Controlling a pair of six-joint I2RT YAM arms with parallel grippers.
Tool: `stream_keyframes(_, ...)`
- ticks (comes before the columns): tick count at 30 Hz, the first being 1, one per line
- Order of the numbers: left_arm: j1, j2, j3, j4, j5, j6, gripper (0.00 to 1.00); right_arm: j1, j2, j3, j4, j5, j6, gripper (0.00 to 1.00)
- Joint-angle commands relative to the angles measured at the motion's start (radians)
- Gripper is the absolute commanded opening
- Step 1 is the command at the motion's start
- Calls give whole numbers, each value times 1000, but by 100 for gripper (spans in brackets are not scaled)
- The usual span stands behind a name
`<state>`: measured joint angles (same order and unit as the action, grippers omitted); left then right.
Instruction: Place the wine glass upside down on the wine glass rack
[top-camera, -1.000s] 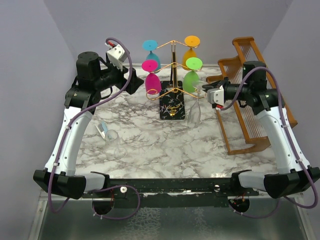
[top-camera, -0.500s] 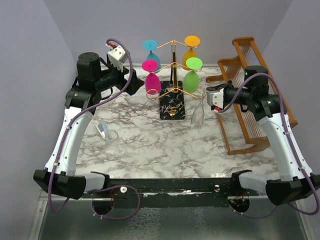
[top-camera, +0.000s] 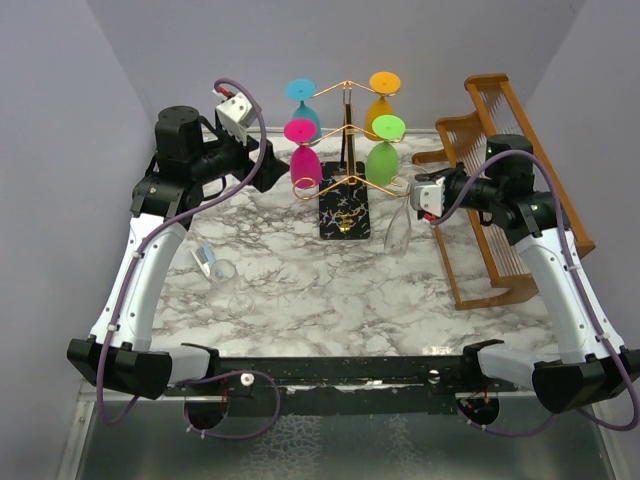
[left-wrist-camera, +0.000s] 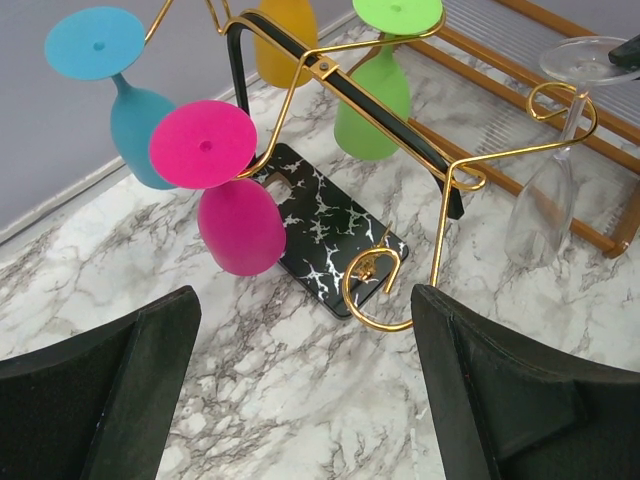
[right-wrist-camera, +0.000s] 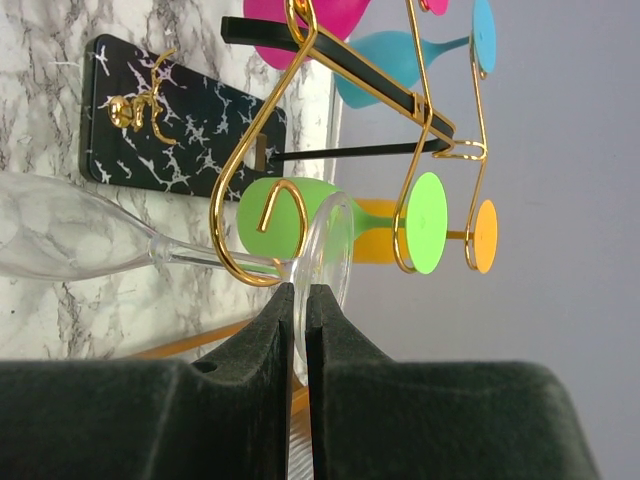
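Note:
The wine glass is clear and hangs upside down, bowl toward the marble table. My right gripper is shut on the rim of its foot. Its stem lies inside the curl of the lower right arm of the wine glass rack, a gold wire stand on a black speckled base. Several coloured glasses hang inverted on the other arms. My left gripper hovers open and holds nothing, left of the rack. Its wrist view shows the rack and the clear glass.
A brown wooden slatted rack stands at the right, just behind my right arm. Another clear glass stands upright on the table's left part, beside a small blue and white item. Grey walls close in on three sides.
My right gripper has shifted slightly right, and the clear glass has swung a little right and down with its stem in the rack's curl. The left arm has stayed still.

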<state>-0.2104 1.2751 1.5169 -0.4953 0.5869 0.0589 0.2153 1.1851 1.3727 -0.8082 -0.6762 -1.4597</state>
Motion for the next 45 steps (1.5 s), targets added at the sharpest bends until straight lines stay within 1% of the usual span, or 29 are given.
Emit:
stream_keyframes(1,5,-23,-6,19,34,3,89,1,-3,-9,58,28,25,7)
stream_keyframes(10,6,-26,-15,19,38,7,89,1,31,-31,113,-1,26,9)
stream_keyframes(24,6,-12,-5,16,47,8,89,2,87,0,105,-96,22,11)
stream_keyframes(31,7,-10,-9,15,48,12,89,6,101,6,70,-173,-2,16)
stream_keyframes(45,7,-11,-18,20,54,11,89,8,105,0,57,-243,-10,24)
